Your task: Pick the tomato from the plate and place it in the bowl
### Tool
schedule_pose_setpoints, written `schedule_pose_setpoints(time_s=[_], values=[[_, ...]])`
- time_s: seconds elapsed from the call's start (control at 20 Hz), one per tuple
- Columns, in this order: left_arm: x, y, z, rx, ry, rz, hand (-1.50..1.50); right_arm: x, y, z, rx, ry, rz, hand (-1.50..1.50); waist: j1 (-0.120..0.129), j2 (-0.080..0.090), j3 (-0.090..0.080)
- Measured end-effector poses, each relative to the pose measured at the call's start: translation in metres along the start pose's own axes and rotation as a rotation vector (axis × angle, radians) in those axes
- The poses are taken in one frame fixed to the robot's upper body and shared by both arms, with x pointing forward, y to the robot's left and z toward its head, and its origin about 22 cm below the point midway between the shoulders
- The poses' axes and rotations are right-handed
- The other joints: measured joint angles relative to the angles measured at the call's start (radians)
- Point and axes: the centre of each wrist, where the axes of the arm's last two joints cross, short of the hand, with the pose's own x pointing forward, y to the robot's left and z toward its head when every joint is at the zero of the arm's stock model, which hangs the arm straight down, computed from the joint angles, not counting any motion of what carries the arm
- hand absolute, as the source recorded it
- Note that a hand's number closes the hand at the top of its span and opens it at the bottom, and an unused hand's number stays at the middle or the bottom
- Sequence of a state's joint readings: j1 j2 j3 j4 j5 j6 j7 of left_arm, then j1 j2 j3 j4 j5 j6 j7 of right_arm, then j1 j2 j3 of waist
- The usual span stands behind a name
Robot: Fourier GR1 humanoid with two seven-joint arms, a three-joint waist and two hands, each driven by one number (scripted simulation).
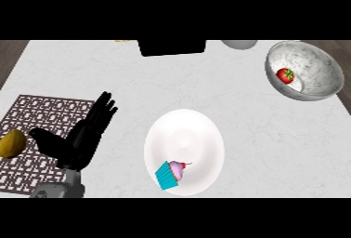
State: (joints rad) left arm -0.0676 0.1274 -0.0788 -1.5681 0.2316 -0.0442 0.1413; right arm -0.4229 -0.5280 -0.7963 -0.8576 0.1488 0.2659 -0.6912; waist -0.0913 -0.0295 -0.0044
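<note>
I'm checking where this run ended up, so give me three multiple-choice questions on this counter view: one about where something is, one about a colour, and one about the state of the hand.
1. Where is the tomato?
A. On the white plate
B. Inside the grey bowl
C. On the patterned mat

2. What colour is the cupcake wrapper?
A. Teal
B. Orange
C. Black

3. How is the left hand?
A. Curled round the lemon
C. Pressing down on the cupcake
B. Open, fingers straight, holding nothing

Answers:
1 B: the red tomato sits against the inner wall of the bowl at the upper right, away from the plate.
2 A: the cupcake lying on the plate's lower edge has a teal wrapper with pink icing.
3 B: the black hand shows over the mat's right side with fingers extended; the lemon lies apart at its left.
</note>
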Motion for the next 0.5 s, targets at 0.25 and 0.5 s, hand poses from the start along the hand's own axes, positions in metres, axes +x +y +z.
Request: schedule_pose_setpoints(time_s=[0.25, 0.5], values=[[-0.001, 0.002, 0.003, 0.025, 0.007, 0.006, 0.00, -0.003, -0.037, 0.083, 0.025, 0.006, 0.007, 1.50, -0.029, -0.002, -0.001], [-0.003, 0.000, 0.007, 0.029, 0.000, 0.005, 0.00, 0.010, -0.058, 0.185, 0.043, 0.117, 0.050, 1.50, -0.037, 0.004, -0.001]])
